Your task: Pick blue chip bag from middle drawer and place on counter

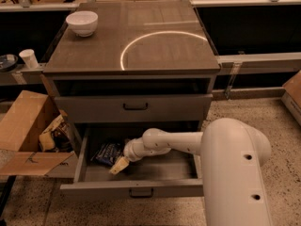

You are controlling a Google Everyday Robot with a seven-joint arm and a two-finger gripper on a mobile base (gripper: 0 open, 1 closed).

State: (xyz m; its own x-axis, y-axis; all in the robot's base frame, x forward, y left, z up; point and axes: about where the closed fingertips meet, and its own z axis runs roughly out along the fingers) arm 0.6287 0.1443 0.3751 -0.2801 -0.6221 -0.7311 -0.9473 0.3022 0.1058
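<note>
Middle drawer (178,188) open; claw (118,165) inside, partly hiding blue chip bag (106,152).

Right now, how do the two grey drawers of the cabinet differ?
The upper drawer is shut; the middle drawer is pulled out. The upper drawer's front is taller; the middle drawer's is low. The middle drawer shows the blue chip bag and the tool beside it; the upper drawer's inside is hidden. Both are grey with dark handles.
</note>
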